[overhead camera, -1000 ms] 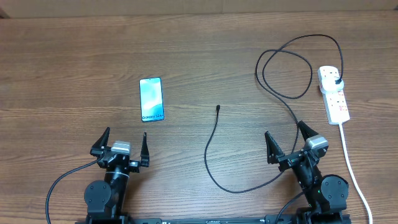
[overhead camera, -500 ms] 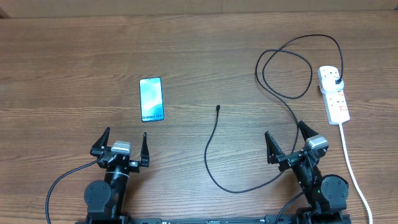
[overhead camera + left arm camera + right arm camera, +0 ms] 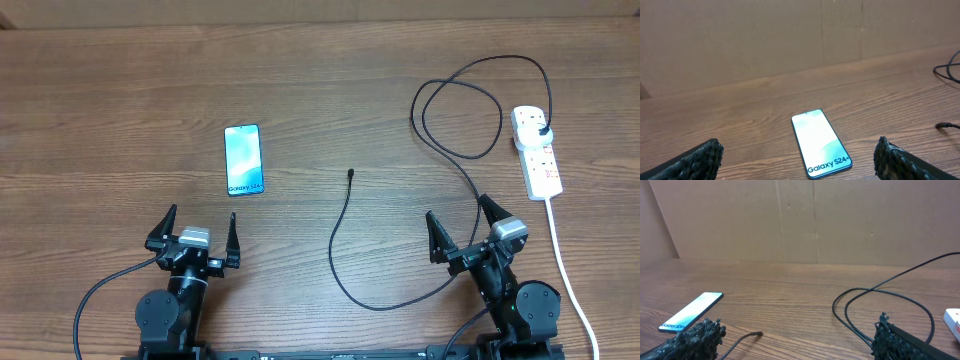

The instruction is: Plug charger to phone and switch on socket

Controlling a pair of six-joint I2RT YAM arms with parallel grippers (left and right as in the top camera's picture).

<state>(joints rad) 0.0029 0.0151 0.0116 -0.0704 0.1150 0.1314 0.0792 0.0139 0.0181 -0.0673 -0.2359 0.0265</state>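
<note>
The phone (image 3: 244,160) lies flat on the wooden table, lit teal screen up, with its "Galaxy" end toward me; it also shows in the left wrist view (image 3: 821,142) and the right wrist view (image 3: 691,311). The charger cable (image 3: 345,265) loops across the table, its connector tip (image 3: 351,173) free at centre, also in the right wrist view (image 3: 758,334). Its black plug (image 3: 544,131) sits in the white socket strip (image 3: 537,152) at the right. My left gripper (image 3: 196,236) is open and empty, near the front edge below the phone. My right gripper (image 3: 462,232) is open and empty beside the cable.
The strip's thick white cord (image 3: 566,270) runs down the right side toward the front edge. A brown cardboard wall (image 3: 800,220) stands behind the table. The cable's big loops (image 3: 470,110) lie at the back right.
</note>
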